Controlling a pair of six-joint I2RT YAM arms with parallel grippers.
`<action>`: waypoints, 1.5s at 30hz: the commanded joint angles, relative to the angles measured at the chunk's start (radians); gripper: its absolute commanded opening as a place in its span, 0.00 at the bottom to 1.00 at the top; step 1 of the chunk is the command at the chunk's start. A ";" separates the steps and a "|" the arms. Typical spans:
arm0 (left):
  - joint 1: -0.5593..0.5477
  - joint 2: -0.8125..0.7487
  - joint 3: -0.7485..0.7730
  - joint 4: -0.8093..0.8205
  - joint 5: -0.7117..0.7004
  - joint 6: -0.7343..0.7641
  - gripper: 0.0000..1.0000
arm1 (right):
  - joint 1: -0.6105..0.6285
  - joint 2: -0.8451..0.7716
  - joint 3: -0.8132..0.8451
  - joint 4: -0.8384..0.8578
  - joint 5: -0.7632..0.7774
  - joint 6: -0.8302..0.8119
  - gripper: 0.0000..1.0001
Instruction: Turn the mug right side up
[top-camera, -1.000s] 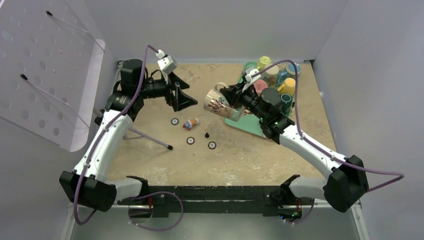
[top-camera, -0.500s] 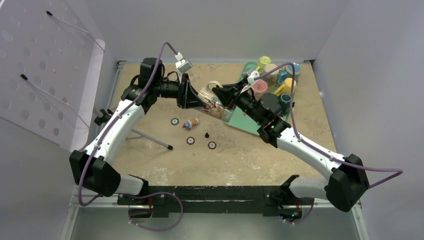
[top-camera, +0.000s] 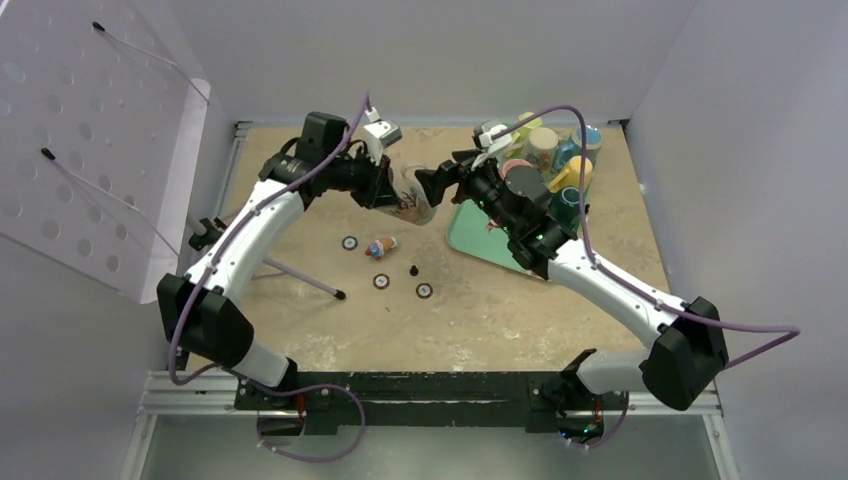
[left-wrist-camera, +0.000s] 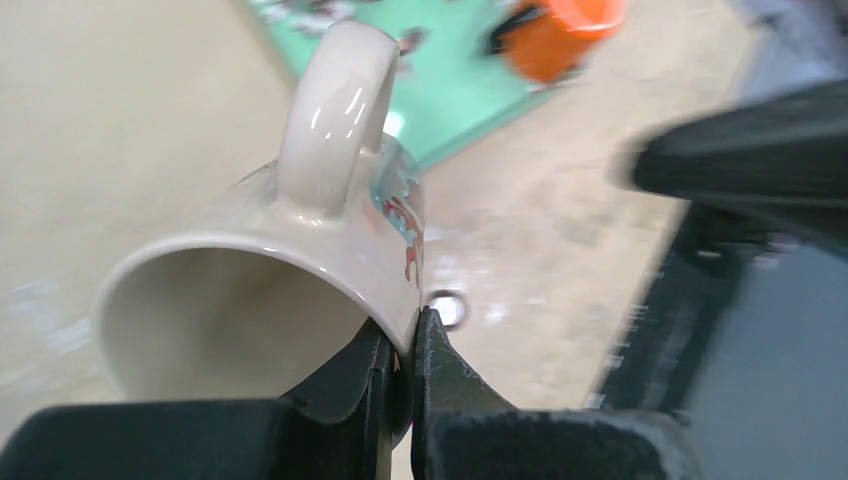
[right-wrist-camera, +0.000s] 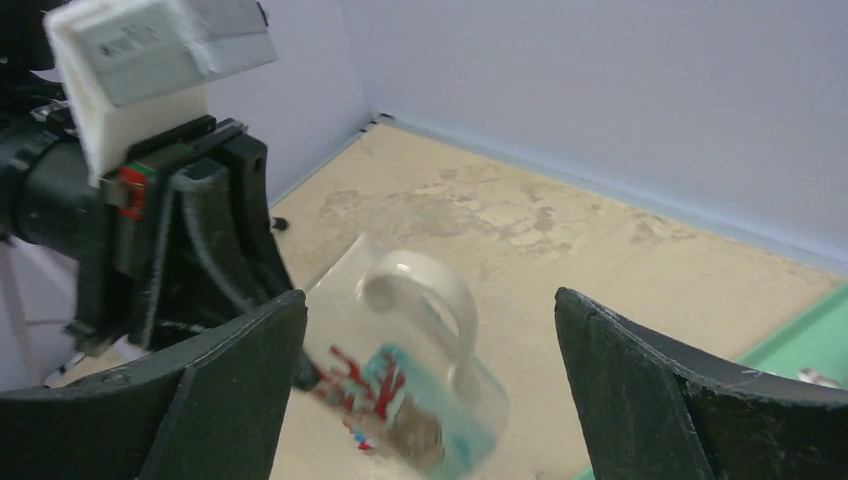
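The mug (top-camera: 413, 200) is cream with a red and teal picture. It hangs tilted above the sandy table, its mouth toward the left arm and its handle up. My left gripper (top-camera: 392, 190) is shut on the mug's rim; in the left wrist view its tips (left-wrist-camera: 405, 335) pinch the wall of the mug (left-wrist-camera: 300, 240), one finger inside and one outside. My right gripper (top-camera: 428, 185) stands wide open just right of the mug. In the right wrist view the mug (right-wrist-camera: 410, 390) shows blurred between the spread right gripper (right-wrist-camera: 428, 298), touching neither finger.
A green tray (top-camera: 480, 235) lies behind the right arm, with several coloured cups (top-camera: 560, 165) at the back right. A small toy figure (top-camera: 380, 247) and round discs (top-camera: 381, 281) lie mid-table. A thin rod (top-camera: 300, 278) slants at the left, beside a perforated panel (top-camera: 90, 150).
My left arm swung right to the mug and shut on its rim. My right gripper, which held the mug, has opened and let it go.
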 joint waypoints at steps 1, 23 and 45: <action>-0.008 0.093 0.171 0.014 -0.413 0.266 0.00 | -0.008 -0.008 0.051 -0.131 0.177 -0.001 0.98; -0.003 0.673 0.734 -0.438 -0.589 0.666 0.00 | -0.188 0.336 0.523 -0.803 0.058 -0.736 0.97; 0.071 0.157 0.383 -0.258 -0.431 0.483 0.76 | -0.196 0.738 0.809 -1.140 0.264 -1.137 0.93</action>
